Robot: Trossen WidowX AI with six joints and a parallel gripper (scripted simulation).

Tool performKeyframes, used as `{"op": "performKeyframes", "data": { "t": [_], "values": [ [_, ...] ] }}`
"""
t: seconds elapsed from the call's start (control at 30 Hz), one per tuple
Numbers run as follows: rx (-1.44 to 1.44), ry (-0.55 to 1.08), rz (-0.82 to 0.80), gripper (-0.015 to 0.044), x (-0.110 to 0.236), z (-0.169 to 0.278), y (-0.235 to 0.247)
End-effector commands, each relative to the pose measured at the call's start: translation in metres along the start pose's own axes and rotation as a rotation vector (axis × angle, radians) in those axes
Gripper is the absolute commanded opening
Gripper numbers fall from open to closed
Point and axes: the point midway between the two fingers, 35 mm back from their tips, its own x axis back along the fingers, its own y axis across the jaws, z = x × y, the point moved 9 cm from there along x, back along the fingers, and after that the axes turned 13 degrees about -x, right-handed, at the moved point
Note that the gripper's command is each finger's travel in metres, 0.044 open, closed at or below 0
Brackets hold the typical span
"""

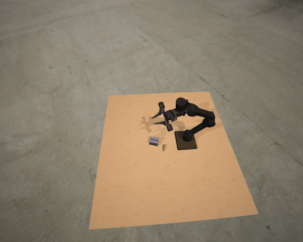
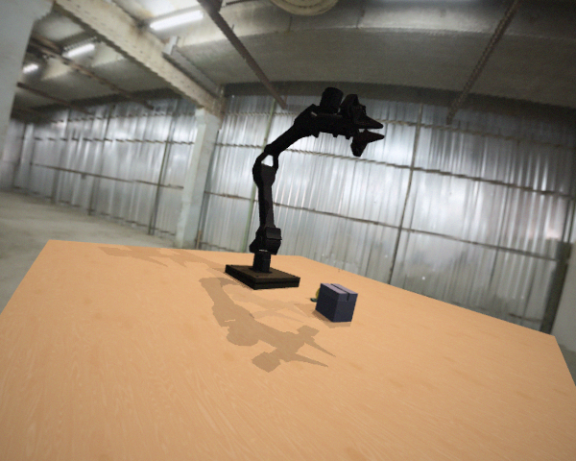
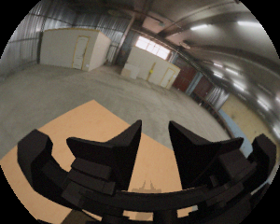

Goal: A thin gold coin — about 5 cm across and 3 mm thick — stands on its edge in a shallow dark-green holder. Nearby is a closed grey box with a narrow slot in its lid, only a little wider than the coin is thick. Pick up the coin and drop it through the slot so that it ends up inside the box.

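The gold coin (image 1: 164,146) (image 2: 318,293) stands on edge in the small dark-green holder (image 1: 163,150) (image 2: 313,299), partly hidden behind the box in the exterior view. The closed grey box (image 1: 154,142) (image 2: 334,303) stands beside the holder; the dark line of its slot shows across its lid. My gripper (image 1: 153,120) (image 2: 383,131) (image 3: 155,123) is open and empty, its fingertips a moderate gap apart. It is high above the table and points outward, roughly level, well away from coin and box. Neither coin nor box can be made out in the wrist view.
The arm's dark square base (image 1: 181,144) (image 2: 278,279) stands on the wooden table top (image 1: 172,187) (image 2: 130,397) (image 3: 95,121), with the holder and box off to one side of it. The arm's shadow lies across the table.
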Motion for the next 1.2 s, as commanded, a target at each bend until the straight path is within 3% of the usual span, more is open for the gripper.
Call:
{"op": "performKeyframes", "data": {
  "t": [0.0,0.33,0.67,0.83,1.0,1.17],
  "values": [
    [-0.481,0.241,-0.009,0.0161,-0.034,0.047,0.015],
    [-1.152,0.614,0.187,0.0161,-0.065,0.118,0.046],
    [-1.697,0.9,0.697,0.0161,-0.073,0.19,0.081],
    [-1.888,0.946,1.074,0.0161,-0.068,0.223,0.097],
    [-1.998,0.886,1.499,0.0161,-0.062,0.253,0.11],
    [-2.004,0.875,1.539,0.0161,-0.06,0.257,0.109]
  ]
}}
